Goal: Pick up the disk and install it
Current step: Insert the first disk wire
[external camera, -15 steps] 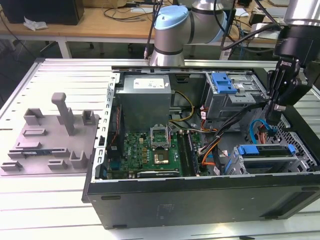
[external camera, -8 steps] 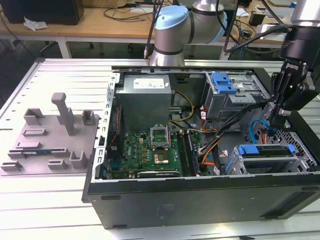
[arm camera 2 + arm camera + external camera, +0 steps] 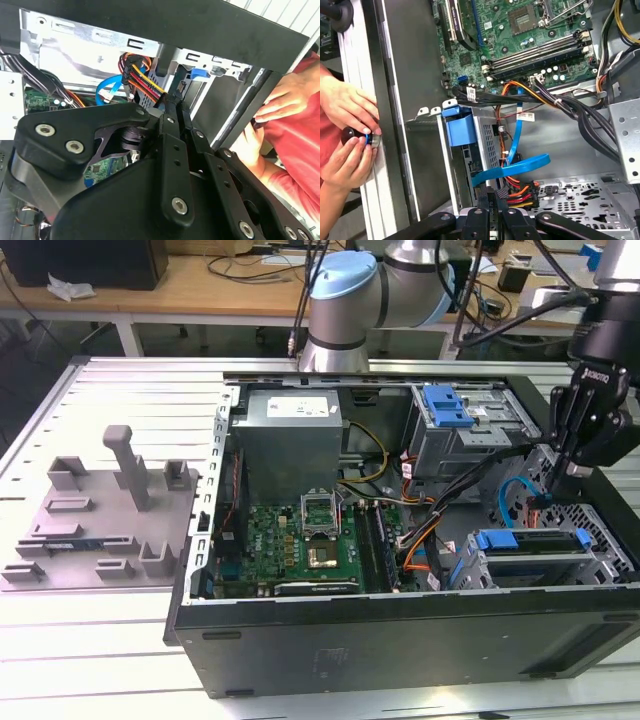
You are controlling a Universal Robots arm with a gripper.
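place: robotics lab | evidence: opened computer case (image 3: 400,640) on slotted metal table (image 3: 80,650), cable-strewn wooden desks (image 3: 200,285) behind

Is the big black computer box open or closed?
Open: the black metal computer case lies flat with no cover on top, so the green motherboard and the cables inside show.

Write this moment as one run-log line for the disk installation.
phase: install | gripper: shut, inside case by power cables | disk: in drive cage | person's hands: at case edge
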